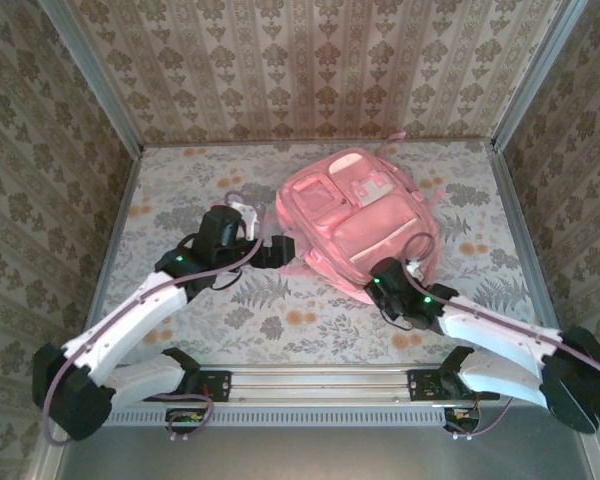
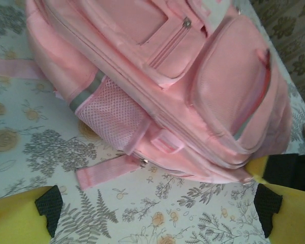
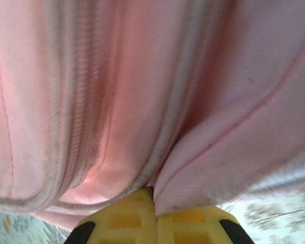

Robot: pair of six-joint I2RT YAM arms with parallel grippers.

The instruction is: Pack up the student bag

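The student bag (image 1: 355, 225) lies flat on the floral table, a big pink backpack with zipped front pockets facing up. My left gripper (image 1: 280, 250) sits at the bag's near-left side. In the left wrist view it (image 2: 157, 208) is open, its yellow fingers (image 2: 20, 218) wide apart over bare cloth, just short of the bag (image 2: 168, 76), its mesh side pocket (image 2: 114, 109) and a loose pink strap (image 2: 104, 170). My right gripper (image 1: 382, 277) is at the bag's near edge. Close up, it (image 3: 155, 203) is shut, with a fold of the bag's pink fabric (image 3: 142, 91) pinched between the fingertips.
The floral tablecloth (image 1: 230, 320) is walled in by patterned panels with metal rails (image 1: 115, 230) on the left, right and back. The bag's top handle (image 1: 395, 137) nearly touches the back wall. The right arm's dark wrist (image 2: 295, 170) shows beside the bag's corner.
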